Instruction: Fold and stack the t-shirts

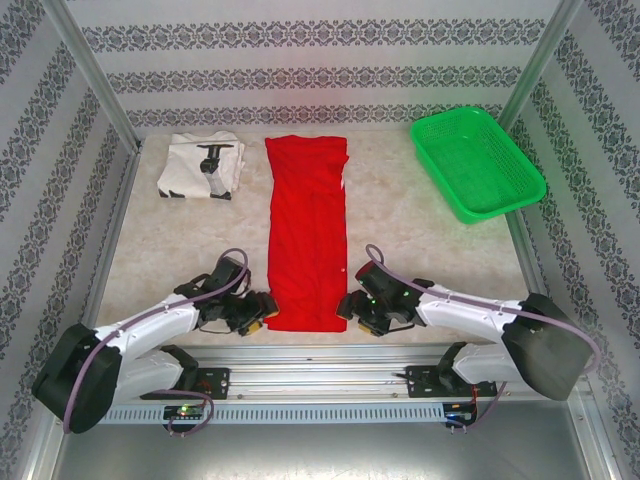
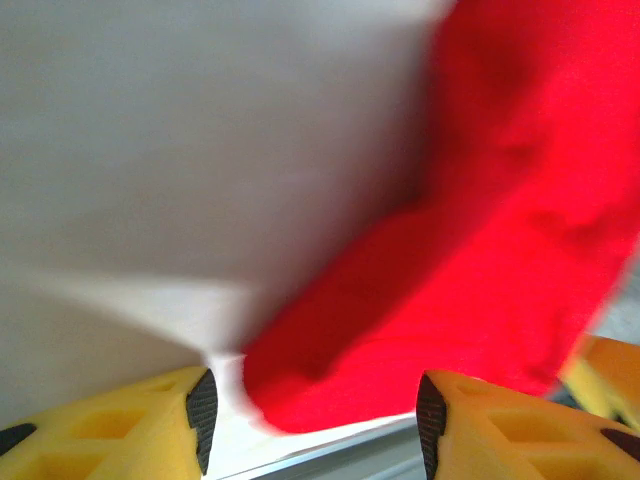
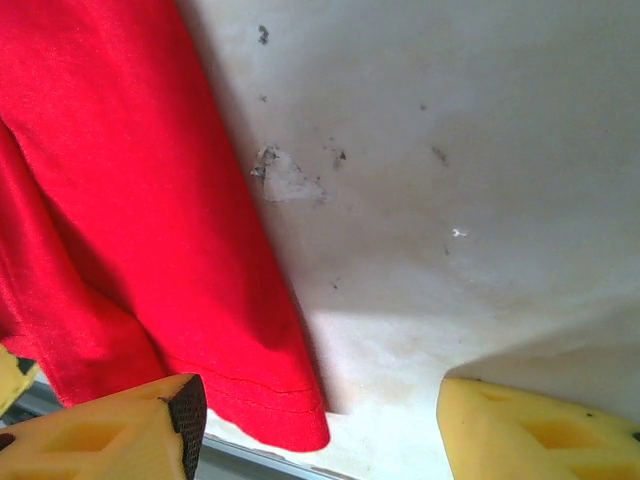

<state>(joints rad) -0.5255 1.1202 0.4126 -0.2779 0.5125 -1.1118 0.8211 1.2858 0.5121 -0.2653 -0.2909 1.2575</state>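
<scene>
as the red shirt (image 1: 306, 235) runs lengthwise away from them, left gripper (image 2: 316, 415) and right gripper (image 3: 316, 415) flank its near corners. both stand partly open, apparently gripping nothing.

- No lettering, number, brand or sign can be read in any view.
- White shirt (image 1: 200, 166), folded at the far left of the table: it carries a black graphic, too small to tell whether it holds words.
- Red shirt (image 1: 307, 230), laid out lengthwise in the middle: a small white mark at its right edge, illegible.
</scene>
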